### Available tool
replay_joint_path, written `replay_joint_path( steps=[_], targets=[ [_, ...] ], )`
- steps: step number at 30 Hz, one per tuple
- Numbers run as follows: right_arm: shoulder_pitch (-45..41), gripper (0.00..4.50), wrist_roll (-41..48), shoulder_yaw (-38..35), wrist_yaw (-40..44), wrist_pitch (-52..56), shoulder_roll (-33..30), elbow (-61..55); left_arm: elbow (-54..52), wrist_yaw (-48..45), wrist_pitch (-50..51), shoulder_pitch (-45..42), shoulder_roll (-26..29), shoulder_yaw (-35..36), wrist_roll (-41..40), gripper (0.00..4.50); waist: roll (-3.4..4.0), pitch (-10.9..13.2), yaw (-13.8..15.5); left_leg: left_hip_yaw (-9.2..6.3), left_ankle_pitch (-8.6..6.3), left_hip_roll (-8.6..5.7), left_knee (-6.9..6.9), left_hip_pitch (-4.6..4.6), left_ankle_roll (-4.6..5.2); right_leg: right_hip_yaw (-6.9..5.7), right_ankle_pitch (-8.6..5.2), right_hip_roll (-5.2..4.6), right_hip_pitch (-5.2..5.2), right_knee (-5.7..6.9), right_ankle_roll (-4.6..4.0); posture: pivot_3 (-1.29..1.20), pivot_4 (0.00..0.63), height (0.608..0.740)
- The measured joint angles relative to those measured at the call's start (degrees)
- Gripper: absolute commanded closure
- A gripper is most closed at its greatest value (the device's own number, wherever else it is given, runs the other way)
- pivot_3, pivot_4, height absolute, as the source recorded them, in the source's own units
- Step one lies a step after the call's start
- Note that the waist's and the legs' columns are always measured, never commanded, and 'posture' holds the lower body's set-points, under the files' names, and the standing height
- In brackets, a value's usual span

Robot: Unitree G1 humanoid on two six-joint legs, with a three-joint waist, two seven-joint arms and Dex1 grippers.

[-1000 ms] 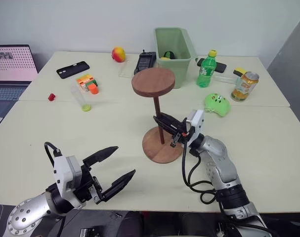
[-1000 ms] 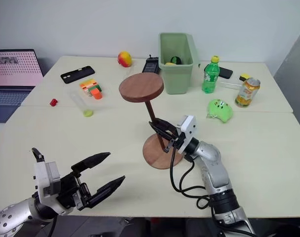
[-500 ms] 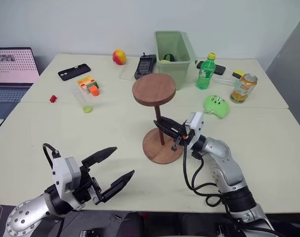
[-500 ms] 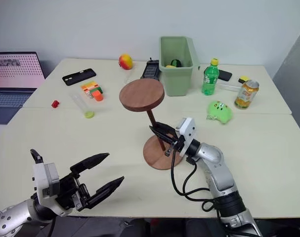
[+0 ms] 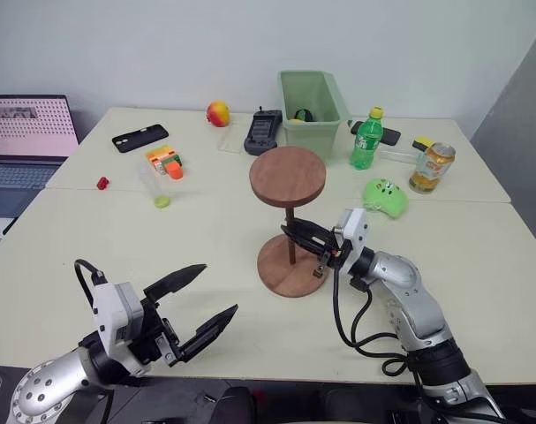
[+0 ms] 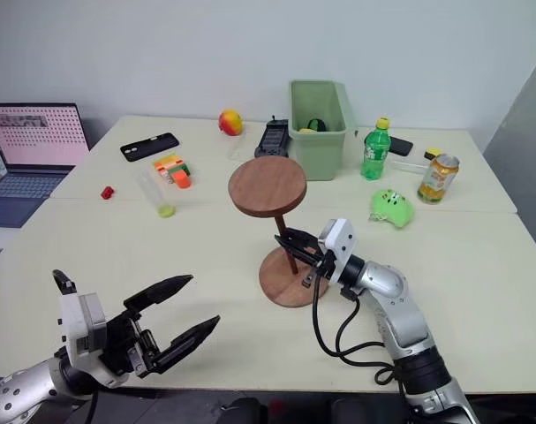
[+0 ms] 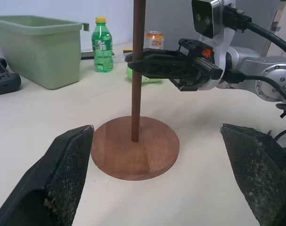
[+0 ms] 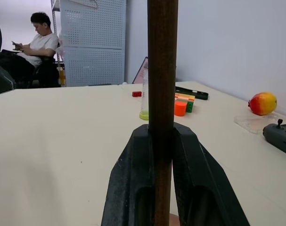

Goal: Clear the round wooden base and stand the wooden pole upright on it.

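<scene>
Right hand (image 5: 305,239) is clamped on the wooden pole (image 5: 290,234), which stands upright at the centre of the round wooden base (image 5: 290,273) on the table (image 5: 91,247). Release should be slow and straight back, avoiding a nudge. Left hand (image 5: 197,302) hangs wide, empty.

Lying flat near the middle of the cream table: the round wooden base (image 5: 290,264), a reddish-brown disc. Standing upright from its centre: the wooden pole (image 5: 289,232), a thin dark-brown rod carrying a matching round disc level at its top. Being clamped partway up its shaft between two black fingers (image 8: 133,188).
</scene>
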Motion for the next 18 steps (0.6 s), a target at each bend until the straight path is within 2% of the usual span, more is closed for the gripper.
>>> replay_joint_path(
  steps=[7, 18],
  targets=[
    [-1.2, 4.3, 0.1, 0.5, -0.3, 2.3, -0.2, -0.1, 0.4, 0.1, -0.5, -0.6, -0.1, -0.3, 0.3, 0.0, -0.04, 0.0, 0.0, 0.0, 0.0, 0.04, -0.23, 0.27, 0.0, 0.04, -0.05, -0.05, 0.04, -0.05, -0.05, 0.0, 0.15, 0.74],
    [-1.4, 4.3, 4.8, -1.7, -2.4, 14.9, -1.5, -4.2, 0.4, 0.3, -0.7, -0.2, -0.2, -1.1, 0.4, 0.0, -0.06, -0.1, -0.1, -0.01, -0.04, 0.07, -0.42, 0.5, -0.06, 0.04, -0.46, -0.12, 0.09, -0.09, 0.07, 0.0, 0.15, 0.74]
  ],
)
